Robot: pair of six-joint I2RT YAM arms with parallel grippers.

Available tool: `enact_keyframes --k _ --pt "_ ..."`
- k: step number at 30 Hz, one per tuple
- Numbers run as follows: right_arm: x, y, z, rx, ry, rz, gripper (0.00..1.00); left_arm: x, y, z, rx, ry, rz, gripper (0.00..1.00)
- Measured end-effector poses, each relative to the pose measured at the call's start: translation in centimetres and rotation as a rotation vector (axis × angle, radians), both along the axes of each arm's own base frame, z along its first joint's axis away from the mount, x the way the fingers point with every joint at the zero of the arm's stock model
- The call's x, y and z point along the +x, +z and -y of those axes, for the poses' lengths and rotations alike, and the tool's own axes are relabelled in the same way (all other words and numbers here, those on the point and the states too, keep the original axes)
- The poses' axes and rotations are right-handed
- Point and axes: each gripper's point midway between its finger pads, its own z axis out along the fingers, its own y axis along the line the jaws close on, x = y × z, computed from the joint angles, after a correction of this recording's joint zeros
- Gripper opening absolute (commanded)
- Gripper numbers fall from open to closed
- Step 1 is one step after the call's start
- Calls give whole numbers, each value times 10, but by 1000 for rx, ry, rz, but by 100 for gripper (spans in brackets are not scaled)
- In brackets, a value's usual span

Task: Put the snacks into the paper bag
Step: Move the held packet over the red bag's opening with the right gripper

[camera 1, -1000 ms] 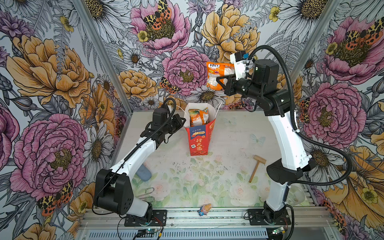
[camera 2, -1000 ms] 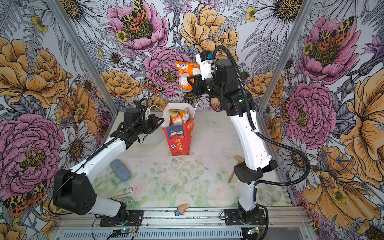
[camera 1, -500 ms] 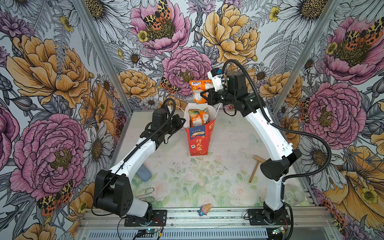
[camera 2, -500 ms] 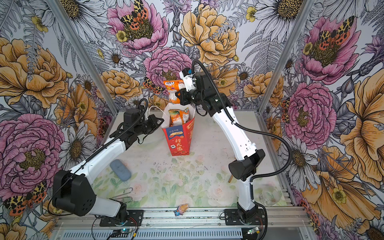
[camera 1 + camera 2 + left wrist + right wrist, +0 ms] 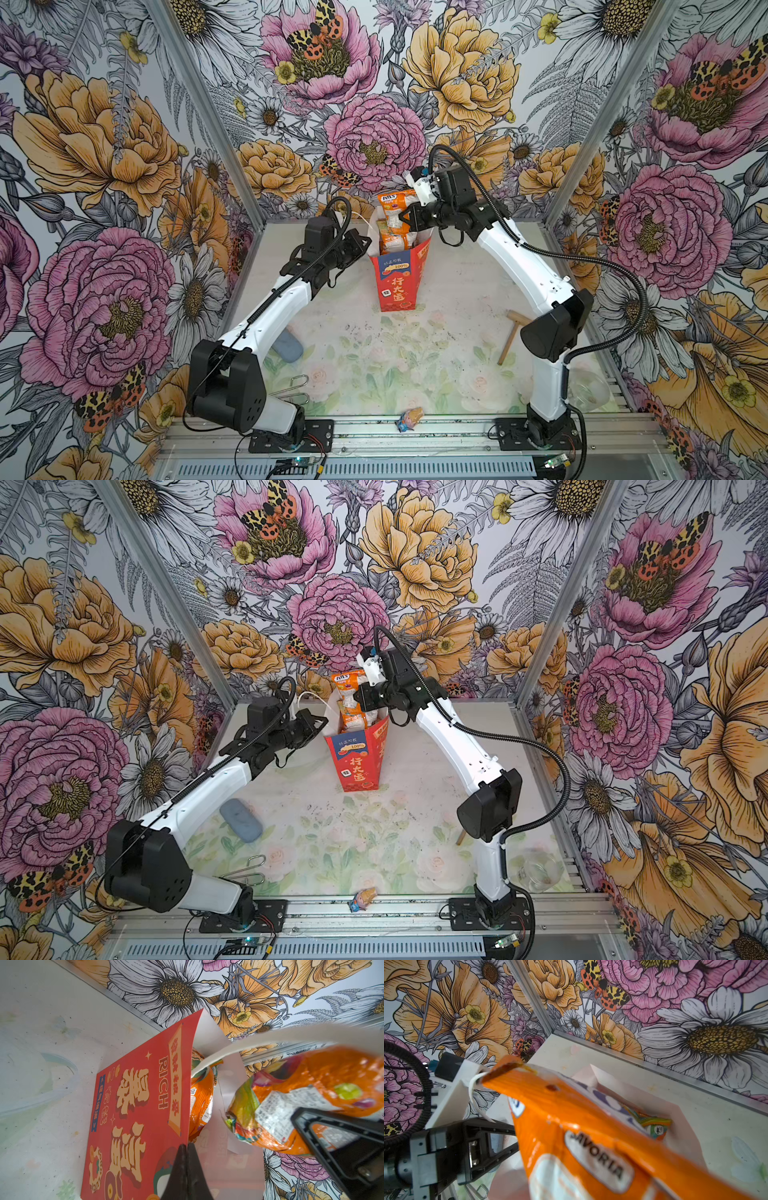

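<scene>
Orange packet (image 5: 394, 205) held upright at mouth of paper bag (image 5: 398, 276), top well above rim; how far lower end is inside cannot be told. Other orange packets (image 5: 391, 243) seen standing inside, much of opening filled. Right gripper (image 5: 409, 218) clamped narrow on packet's side. Left gripper (image 5: 185, 1150) pinched fully shut on bag wall at rim; bag upright.

Risks judged: packet may be jammed on those below and left perched if released high. Bag may be tipped or torn if packet is forced down against pinched rim.
</scene>
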Motion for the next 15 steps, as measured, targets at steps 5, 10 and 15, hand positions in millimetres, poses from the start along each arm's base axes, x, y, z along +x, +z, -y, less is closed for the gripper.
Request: enact_keyframes --k 5,10,15 --pt "-8 -17 -9 -21 20 -36 0 0 0 0 0 0 0 0" --pt "-17 -23 -19 -26 40 -52 0 0 0 0 0 0 0 0" --pt "-21 -31 -23 -32 41 -75 0 0 0 0 0 -1 0 0"
